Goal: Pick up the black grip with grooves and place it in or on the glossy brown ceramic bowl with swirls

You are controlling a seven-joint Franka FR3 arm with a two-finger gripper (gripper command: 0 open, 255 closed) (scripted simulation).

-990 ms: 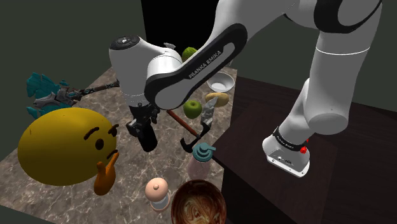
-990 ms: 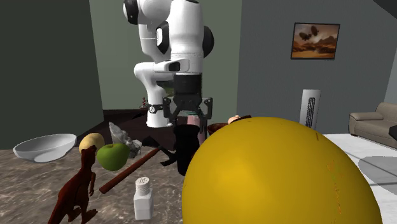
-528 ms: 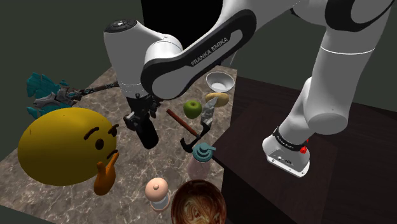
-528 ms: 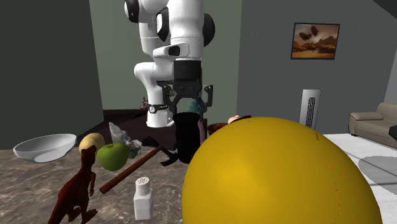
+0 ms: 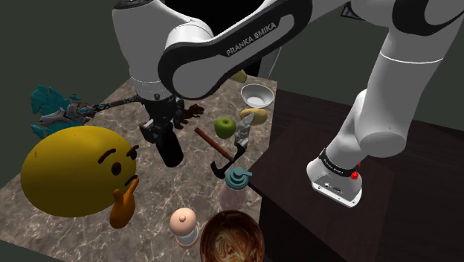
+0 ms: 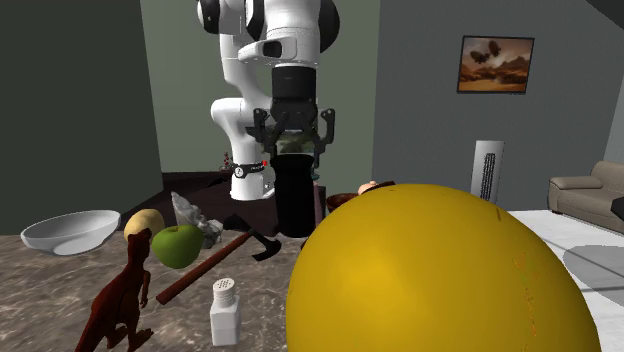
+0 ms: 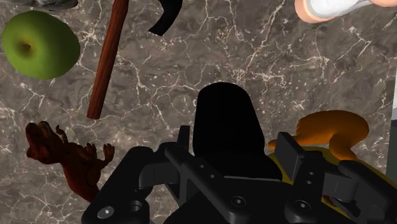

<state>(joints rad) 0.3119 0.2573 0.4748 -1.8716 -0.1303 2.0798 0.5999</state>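
Wrist view | gripper (image 7: 235,147) clasps black grip (image 7: 226,111), grooves indiscernible | shoulder view: brown bowl (image 5: 232,214) cut at edge

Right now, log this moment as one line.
phase: grasped | gripper: shut on black grip, upright over marble table | brown bowl: grip not yet in it

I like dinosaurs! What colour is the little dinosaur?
The dinosaur is dark reddish brown, clearest in the second exterior view.

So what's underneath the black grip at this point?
Around the black grip, held upright by the gripper, marble tabletop shows. The patch straight below is covered by the grip itself, so what lies there cannot be seen.
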